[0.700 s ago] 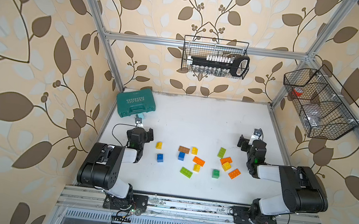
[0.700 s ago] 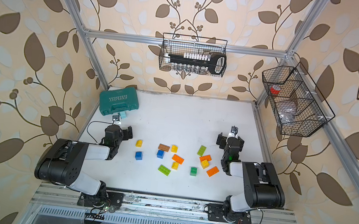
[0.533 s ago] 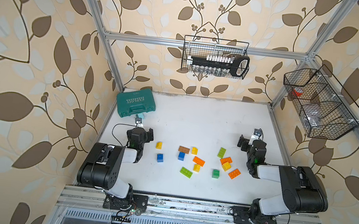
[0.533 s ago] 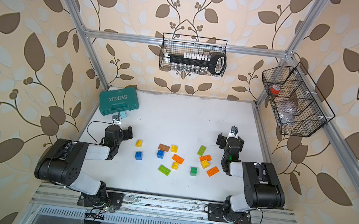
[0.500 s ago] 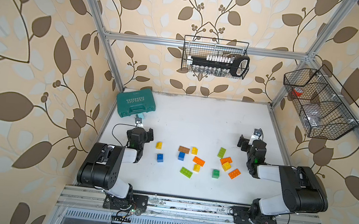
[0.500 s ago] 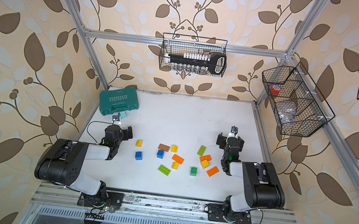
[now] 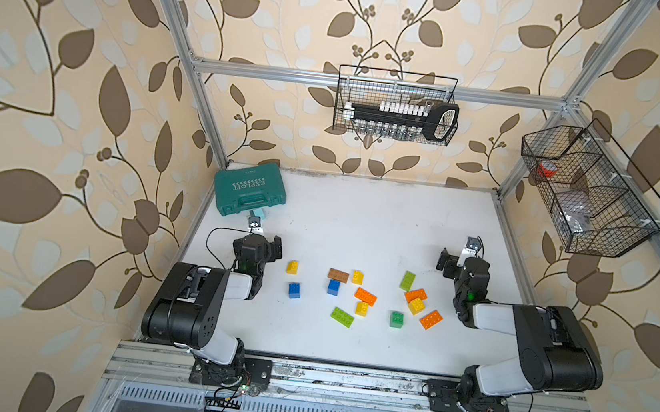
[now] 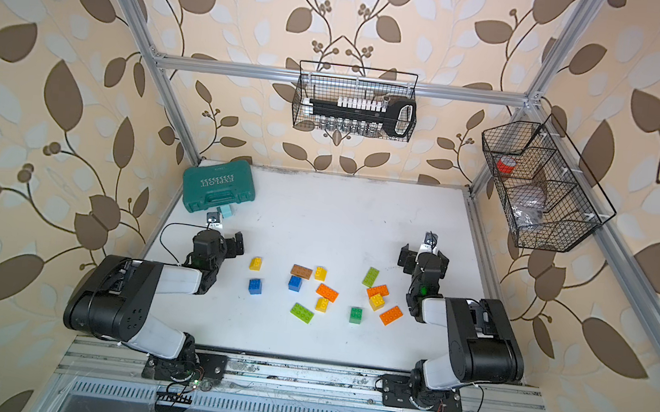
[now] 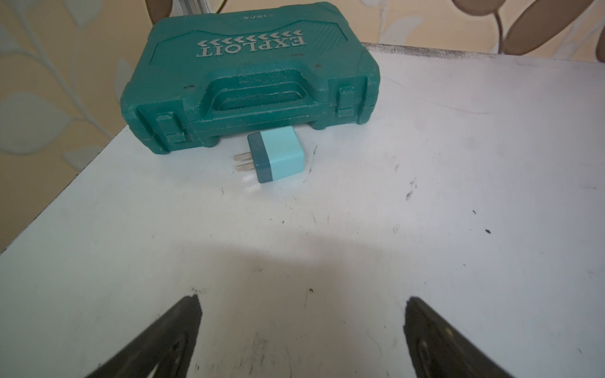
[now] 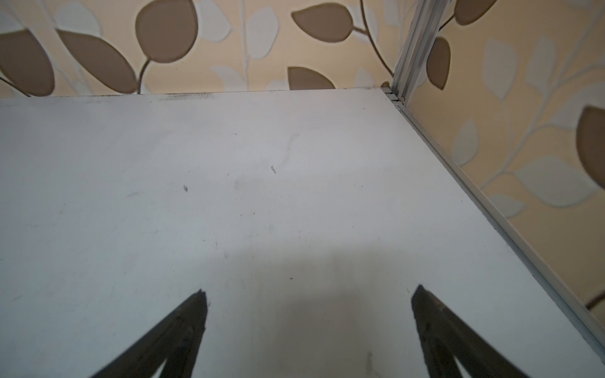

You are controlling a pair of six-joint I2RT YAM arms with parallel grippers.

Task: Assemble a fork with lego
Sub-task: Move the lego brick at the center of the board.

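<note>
The lego bricks lie loose on the middle of the white table point(image 7: 360, 218), between my two arms. Among them are a yellow brick point(image 7: 292, 267), a blue brick point(image 7: 294, 290), a brown brick point(image 7: 338, 275), an orange brick point(image 7: 365, 296), a lime brick point(image 7: 342, 317) and a green brick point(image 7: 396, 319); both top views show them, the brown brick point(image 8: 301, 271) included. My left gripper point(image 7: 258, 243) point(image 9: 302, 301) is open and empty, left of the bricks. My right gripper point(image 7: 462, 262) point(image 10: 309, 294) is open and empty, to their right. Neither wrist view shows a brick.
A teal tool case point(image 7: 250, 188) point(image 9: 248, 75) sits at the back left corner, with a light blue plug adapter point(image 9: 276, 158) just in front of it. Wire baskets hang on the back wall point(image 7: 395, 105) and the right wall point(image 7: 589, 192).
</note>
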